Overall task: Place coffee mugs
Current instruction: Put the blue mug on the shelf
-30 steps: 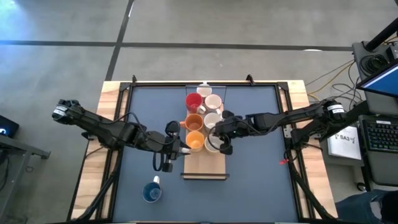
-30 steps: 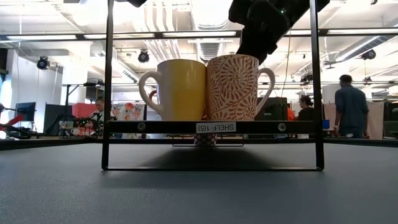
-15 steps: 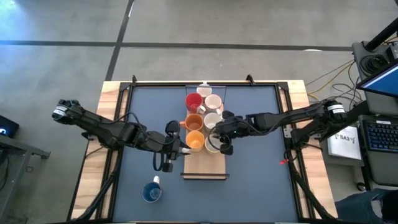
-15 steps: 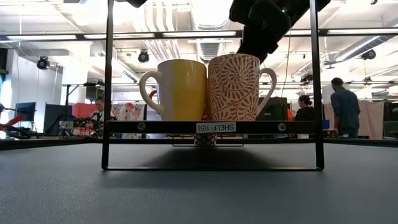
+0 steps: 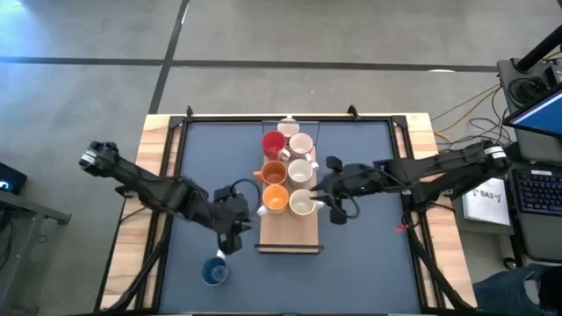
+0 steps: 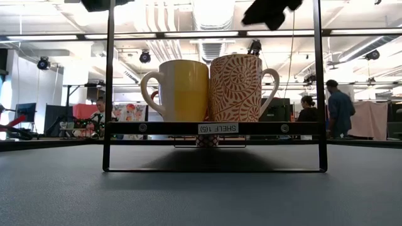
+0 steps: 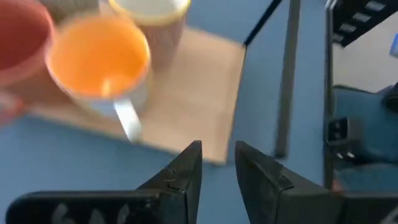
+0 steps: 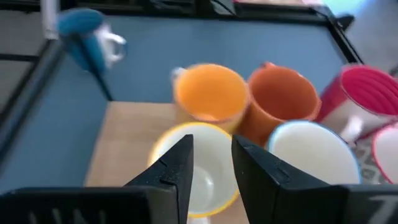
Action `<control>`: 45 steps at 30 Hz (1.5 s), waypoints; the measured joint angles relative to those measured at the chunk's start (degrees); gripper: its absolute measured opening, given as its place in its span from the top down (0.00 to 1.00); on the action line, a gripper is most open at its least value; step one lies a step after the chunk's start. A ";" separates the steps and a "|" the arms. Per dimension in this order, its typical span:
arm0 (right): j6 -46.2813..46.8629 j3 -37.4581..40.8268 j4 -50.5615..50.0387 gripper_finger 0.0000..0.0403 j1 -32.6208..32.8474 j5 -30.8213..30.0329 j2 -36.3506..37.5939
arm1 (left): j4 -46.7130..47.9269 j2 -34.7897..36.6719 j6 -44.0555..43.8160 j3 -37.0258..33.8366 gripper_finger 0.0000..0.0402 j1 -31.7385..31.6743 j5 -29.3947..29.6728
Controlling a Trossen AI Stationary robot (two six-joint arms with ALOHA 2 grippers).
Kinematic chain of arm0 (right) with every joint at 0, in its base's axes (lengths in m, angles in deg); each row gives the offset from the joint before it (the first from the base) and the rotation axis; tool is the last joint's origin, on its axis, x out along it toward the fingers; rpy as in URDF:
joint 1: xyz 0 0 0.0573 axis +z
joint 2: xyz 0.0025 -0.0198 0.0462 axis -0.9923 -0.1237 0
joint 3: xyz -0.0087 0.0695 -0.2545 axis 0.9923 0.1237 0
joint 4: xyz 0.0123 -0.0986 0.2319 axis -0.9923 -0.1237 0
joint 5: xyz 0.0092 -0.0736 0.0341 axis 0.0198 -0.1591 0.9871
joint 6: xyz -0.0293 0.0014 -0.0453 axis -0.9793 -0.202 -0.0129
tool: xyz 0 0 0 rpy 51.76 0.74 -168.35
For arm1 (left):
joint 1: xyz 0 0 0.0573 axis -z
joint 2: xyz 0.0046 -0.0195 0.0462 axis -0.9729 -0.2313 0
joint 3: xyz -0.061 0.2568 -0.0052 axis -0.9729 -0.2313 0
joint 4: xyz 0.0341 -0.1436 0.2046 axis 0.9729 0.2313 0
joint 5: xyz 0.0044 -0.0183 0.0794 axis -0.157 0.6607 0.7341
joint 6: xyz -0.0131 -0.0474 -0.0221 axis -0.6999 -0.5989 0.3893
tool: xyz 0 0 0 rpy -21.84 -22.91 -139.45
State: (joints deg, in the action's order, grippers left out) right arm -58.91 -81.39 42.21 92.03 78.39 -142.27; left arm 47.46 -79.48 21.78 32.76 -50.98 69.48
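Observation:
Seven coffee mugs stand in two rows on a wooden shelf board (image 5: 290,235): red (image 5: 273,142), orange (image 5: 274,171), yellow-orange (image 5: 276,199), a patterned cream one (image 5: 303,204) and other white ones behind it. A blue mug (image 5: 213,270) stands upright on the table mat at the near left. My right gripper (image 8: 211,158) hovers open above the patterned mug (image 8: 193,168), clear of it. My left gripper (image 7: 217,165) is open and empty, left of the board's near end (image 7: 186,99), pointing down and to the right.
A black metal frame (image 6: 110,88) carries the shelf board above the table mat; its uprights stand beside the mugs. The mat around the blue mug is bare. People move in the room beyond the table.
My right gripper has let go of the patterned mug's rim, risen and drawn back toward the table's right edge; the mug stays on the shelf. My left gripper has swung toward the near edge and rolled, tipping downward.

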 joint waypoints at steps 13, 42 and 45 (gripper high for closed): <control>-0.84 8.19 5.64 0.81 6.91 -0.51 7.63 | 27.23 -18.28 -12.74 18.34 0.81 12.01 -8.85; -0.63 17.13 14.09 0.81 7.14 -0.51 10.64 | 18.51 -16.84 -19.70 1.27 0.81 15.92 -12.02; -0.61 17.12 14.57 0.80 7.14 -0.50 10.64 | 17.15 -17.09 -19.69 1.14 0.81 15.92 -12.82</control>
State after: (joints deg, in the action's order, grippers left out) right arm -59.52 -64.27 56.78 99.17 77.88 -131.63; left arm 64.61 -96.58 2.10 33.90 -35.06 56.66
